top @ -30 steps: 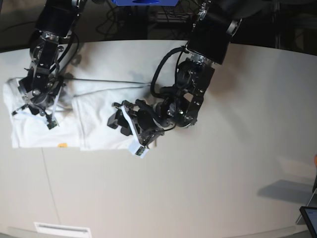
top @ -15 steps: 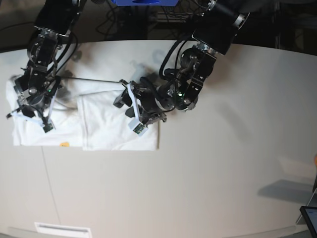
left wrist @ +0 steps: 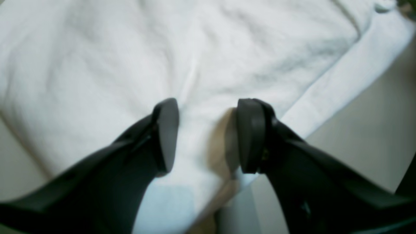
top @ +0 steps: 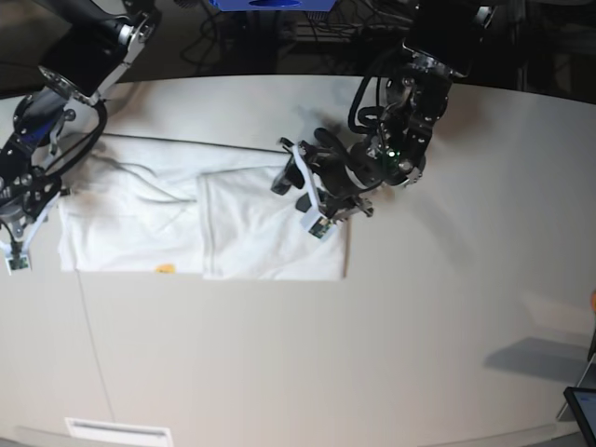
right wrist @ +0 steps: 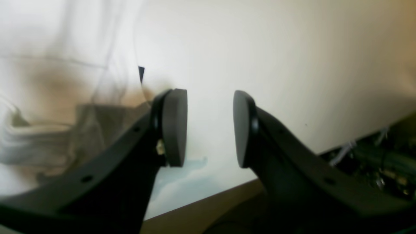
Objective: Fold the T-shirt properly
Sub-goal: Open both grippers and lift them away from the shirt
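- T-shirt: folded white rectangle on the table, long axis left–right; bare tabletop ahead and right.
- Left gripper: jaws apart over the shirt's right edge.
- Right gripper: jaws apart, apparently empty; view blurred.

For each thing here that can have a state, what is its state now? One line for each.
T-shirt: lying flat on the table, partly folded, one panel laid over the rest.
Left end effector: open, over the shirt near its edge, holding nothing.
Right end effector: open, nothing between its pads.
Table: bears the shirt.
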`<act>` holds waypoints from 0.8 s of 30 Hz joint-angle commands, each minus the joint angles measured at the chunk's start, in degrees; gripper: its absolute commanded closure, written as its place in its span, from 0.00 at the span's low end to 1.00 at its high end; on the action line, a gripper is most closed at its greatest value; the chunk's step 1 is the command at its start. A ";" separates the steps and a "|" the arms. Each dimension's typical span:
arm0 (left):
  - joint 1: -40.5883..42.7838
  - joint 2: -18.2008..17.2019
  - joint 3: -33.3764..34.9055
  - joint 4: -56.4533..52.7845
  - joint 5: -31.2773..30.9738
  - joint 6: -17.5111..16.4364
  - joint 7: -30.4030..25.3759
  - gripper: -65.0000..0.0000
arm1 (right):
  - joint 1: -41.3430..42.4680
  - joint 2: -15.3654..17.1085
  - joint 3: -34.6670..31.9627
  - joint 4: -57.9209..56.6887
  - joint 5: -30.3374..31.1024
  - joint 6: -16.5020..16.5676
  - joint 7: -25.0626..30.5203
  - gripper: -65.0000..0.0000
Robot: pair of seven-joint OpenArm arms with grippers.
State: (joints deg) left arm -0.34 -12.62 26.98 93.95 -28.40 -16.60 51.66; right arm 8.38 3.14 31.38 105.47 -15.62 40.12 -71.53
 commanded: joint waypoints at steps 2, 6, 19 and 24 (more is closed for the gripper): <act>0.29 -0.78 -2.76 3.94 1.11 0.64 1.13 0.55 | 1.33 1.74 0.23 0.86 4.94 -0.12 -1.92 0.65; 0.21 -0.87 -5.93 7.63 1.11 0.64 1.13 0.55 | 0.54 4.03 1.11 0.42 18.30 -0.12 -5.26 0.54; 0.56 -4.12 -14.45 9.48 1.19 0.73 1.66 0.55 | -1.31 8.78 8.32 -20.94 45.38 -0.12 -5.18 0.23; 0.65 -5.36 -26.06 9.39 0.84 0.56 8.87 0.55 | -1.57 11.15 8.32 -22.26 54.52 -0.12 -5.18 0.23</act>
State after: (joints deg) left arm 1.26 -17.61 1.10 102.32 -26.83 -16.10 61.47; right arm 5.87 12.86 39.51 82.21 38.15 39.83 -77.58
